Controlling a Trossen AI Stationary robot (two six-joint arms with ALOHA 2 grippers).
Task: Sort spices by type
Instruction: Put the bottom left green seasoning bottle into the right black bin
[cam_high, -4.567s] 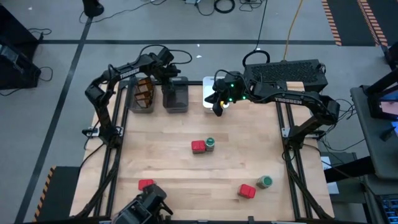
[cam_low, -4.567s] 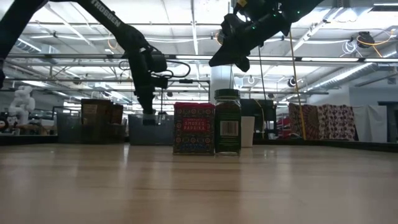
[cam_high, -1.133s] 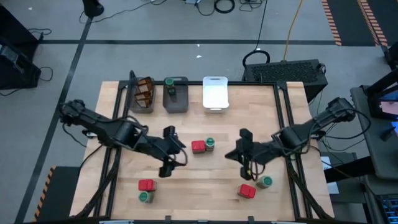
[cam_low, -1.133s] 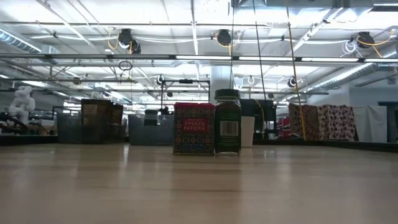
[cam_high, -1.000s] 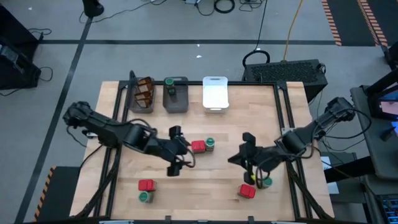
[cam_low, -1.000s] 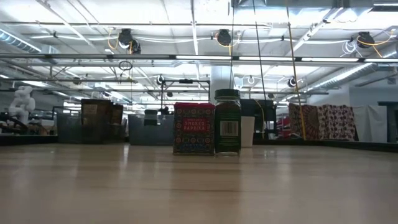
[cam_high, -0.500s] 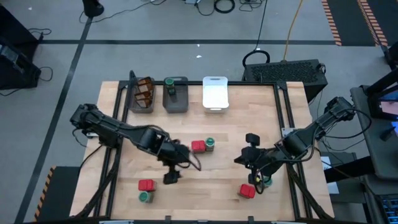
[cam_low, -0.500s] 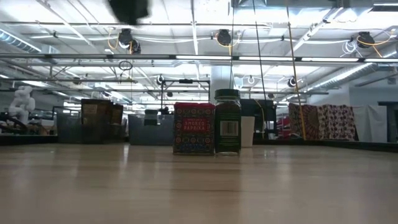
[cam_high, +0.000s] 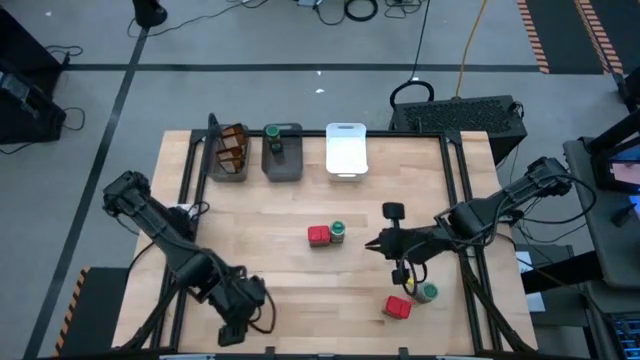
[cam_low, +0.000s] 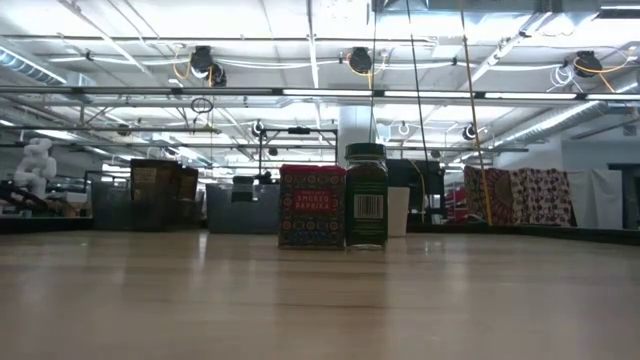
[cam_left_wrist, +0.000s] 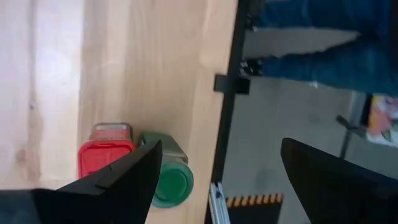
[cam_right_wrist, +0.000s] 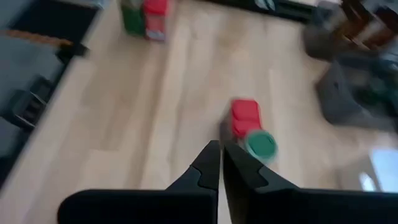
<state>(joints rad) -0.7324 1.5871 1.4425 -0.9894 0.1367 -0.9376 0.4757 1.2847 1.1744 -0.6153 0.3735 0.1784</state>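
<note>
Left gripper (cam_high: 232, 325) down at the counter's (cam_high: 270, 255) near-left corner, fingers (cam_left_wrist: 124, 177) spread wide, holding nothing, poised above a red tin (cam_left_wrist: 104, 155) and a green-lidded jar (cam_left_wrist: 169, 183) standing touching by the counter edge. Far side, 3 bins: packet bin (cam_high: 228, 152) with brown packets, jar bin (cam_high: 282, 152) with 1 jar inside, white bin (cam_high: 346, 148) seemingly bare. Mid-counter, another red tin (cam_high: 318, 235) touching another green-lidded jar (cam_high: 337, 232). Right gripper (cam_high: 398, 255) hovering right of centre, fingers pinched together, carrying nothing. Below it, a third jar (cam_high: 427, 292) and a third red tin (cam_high: 397, 307) near each other. Looks like the reach-to-pick step: 6 spices left loose. Next calls for dropping the left gripper squarely around 1 item without knocking its neighbour.
</note>
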